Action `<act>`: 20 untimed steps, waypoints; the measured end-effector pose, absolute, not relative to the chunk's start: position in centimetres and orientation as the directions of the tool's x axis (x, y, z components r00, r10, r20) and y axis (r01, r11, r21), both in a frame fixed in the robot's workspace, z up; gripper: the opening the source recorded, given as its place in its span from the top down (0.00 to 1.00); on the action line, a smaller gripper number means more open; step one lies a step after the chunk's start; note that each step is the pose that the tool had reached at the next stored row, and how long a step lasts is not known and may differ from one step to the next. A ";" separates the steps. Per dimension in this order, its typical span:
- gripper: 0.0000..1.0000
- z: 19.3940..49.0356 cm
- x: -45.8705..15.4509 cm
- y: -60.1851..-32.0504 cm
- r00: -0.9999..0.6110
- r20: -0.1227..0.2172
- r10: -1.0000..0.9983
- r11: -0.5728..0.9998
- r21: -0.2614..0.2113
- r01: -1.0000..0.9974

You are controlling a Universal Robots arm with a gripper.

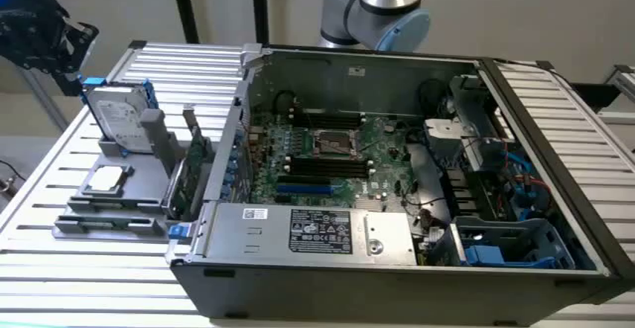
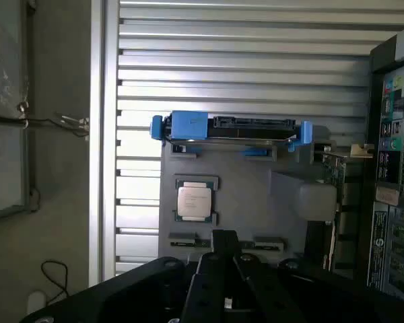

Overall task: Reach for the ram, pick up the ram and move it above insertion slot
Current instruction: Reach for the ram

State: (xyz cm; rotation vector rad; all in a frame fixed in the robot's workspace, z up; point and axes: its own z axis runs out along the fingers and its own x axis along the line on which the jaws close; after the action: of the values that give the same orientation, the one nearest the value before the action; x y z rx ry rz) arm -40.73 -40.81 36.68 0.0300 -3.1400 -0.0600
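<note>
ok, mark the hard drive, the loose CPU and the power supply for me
hard drive (image 1: 121, 123), exterior view, on its silver face.
CPU (image 2: 193, 202), wrist view, centre of its metal lid.
power supply (image 1: 320, 231), exterior view, on its black label.

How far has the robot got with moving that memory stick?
Nothing is done yet: the ram lies in its grey holder beside the case. In hand: the pincer hangs above that holder, not touching the ram. Left: grasp, lift and carry to the motherboard's slots.
</note>
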 end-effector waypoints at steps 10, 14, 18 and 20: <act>0.89 36.7 -40.7 -40.8 -1.000 0.001 -0.019 0.999 0.038 -0.019; 0.89 36.7 -40.7 -40.9 -1.000 0.001 -0.019 0.999 0.038 -0.019; 0.89 36.7 -39.6 -41.5 -1.000 0.003 -0.019 0.999 0.038 -0.019; 0.89 36.7 -39.1 -42.1 -1.000 0.004 -0.019 0.999 0.038 -0.019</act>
State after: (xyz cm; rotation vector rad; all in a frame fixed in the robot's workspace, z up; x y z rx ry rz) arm -39.10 -42.07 36.66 0.0298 -3.1363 -0.0600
